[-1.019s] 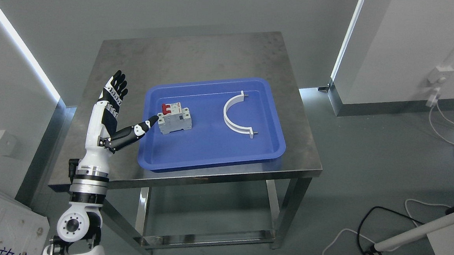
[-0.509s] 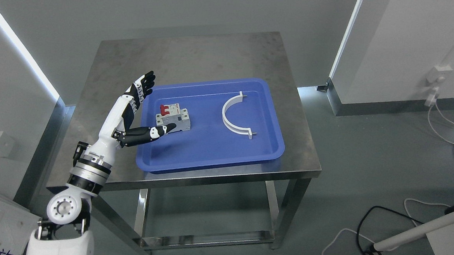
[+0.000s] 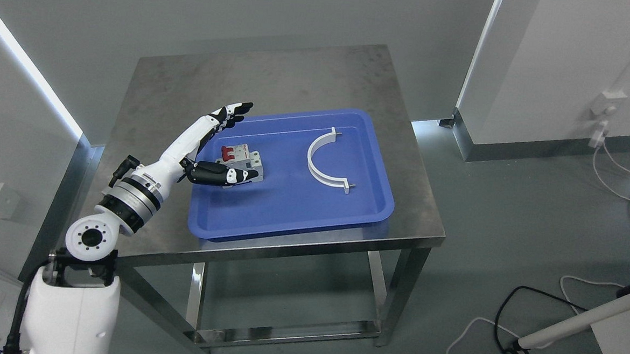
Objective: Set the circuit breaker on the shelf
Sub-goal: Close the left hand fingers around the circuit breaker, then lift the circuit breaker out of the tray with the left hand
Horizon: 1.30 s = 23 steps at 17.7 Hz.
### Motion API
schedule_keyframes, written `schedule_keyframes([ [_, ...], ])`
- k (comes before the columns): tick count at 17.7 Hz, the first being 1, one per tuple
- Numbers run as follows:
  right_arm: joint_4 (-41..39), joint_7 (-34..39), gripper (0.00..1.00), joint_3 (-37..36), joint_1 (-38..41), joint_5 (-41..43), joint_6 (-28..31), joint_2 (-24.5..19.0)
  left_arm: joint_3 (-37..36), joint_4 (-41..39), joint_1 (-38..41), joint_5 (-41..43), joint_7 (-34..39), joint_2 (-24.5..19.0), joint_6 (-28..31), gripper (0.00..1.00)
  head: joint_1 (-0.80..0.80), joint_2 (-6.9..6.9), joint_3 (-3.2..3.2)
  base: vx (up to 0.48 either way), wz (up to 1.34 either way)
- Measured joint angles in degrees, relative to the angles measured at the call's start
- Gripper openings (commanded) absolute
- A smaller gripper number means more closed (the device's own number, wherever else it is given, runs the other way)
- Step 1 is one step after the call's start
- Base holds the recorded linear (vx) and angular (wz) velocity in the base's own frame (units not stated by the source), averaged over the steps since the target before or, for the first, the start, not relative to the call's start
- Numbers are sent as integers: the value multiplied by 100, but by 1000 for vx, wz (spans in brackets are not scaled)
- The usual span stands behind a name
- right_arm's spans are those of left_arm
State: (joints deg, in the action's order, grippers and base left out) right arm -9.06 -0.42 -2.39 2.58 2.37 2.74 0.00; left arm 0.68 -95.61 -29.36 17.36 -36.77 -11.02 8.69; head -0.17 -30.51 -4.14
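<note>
Fingers (image 3: pixel 231 113) spread wide, the robot's left hand (image 3: pixel 209 144) reaches over the left end of a blue tray (image 3: pixel 291 213) that sits on a steel table (image 3: pixel 277 72). The circuit breaker (image 3: pixel 242 164), grey with a red switch, lies flat inside the tray near its left wall. The hand's dark thumb (image 3: pixel 223 175) stretches along the breaker's near side and crosses in front of its lower edge, while the four fingers extend past the breaker's far side, above the tray's rear-left corner. The hand brackets the breaker without closing on it; whether the thumb actually touches the casing cannot be told from this angle. A white curved bracket (image 3: pixel 324 164) lies in the same tray, well to the right of the breaker. The arm enters from the lower left, its white forearm angled across the table's edge beside the tray.
</note>
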Motion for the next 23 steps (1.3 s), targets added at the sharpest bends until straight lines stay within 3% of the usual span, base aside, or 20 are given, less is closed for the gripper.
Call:
schedule_keyframes([
  [13, 0, 23, 100, 0, -1, 0, 0, 0, -240, 182, -120, 970, -170, -241, 315, 65, 0, 0, 0, 0, 0],
  [16, 0, 24, 100, 0, -2, 0, 0, 0, -261, 218, -128, 1091, -184, -246, 339, 56, 0, 0, 0, 0, 0],
  [19, 0, 24, 100, 1, -2, 0, 0, 0, -275, 258, -134, 1196, -326, -201, 268, 42, 0, 0, 0, 0, 0],
  [21, 0, 24, 100, 0, -2, 0, 0, 0, -270, 282, -135, 1245, -396, -133, 137, 26, 0, 0, 0, 0, 0],
  [22, 0, 24, 100, 1, -1, 0, 0, 0, -250, 297, -136, 1270, -410, -87, 58, 12, 0, 0, 0, 0, 0],
  [23, 0, 24, 100, 1, -1, 0, 0, 0, -231, 315, -135, 1303, -438, -31, -95, 7, 0, 0, 0, 0, 0],
])
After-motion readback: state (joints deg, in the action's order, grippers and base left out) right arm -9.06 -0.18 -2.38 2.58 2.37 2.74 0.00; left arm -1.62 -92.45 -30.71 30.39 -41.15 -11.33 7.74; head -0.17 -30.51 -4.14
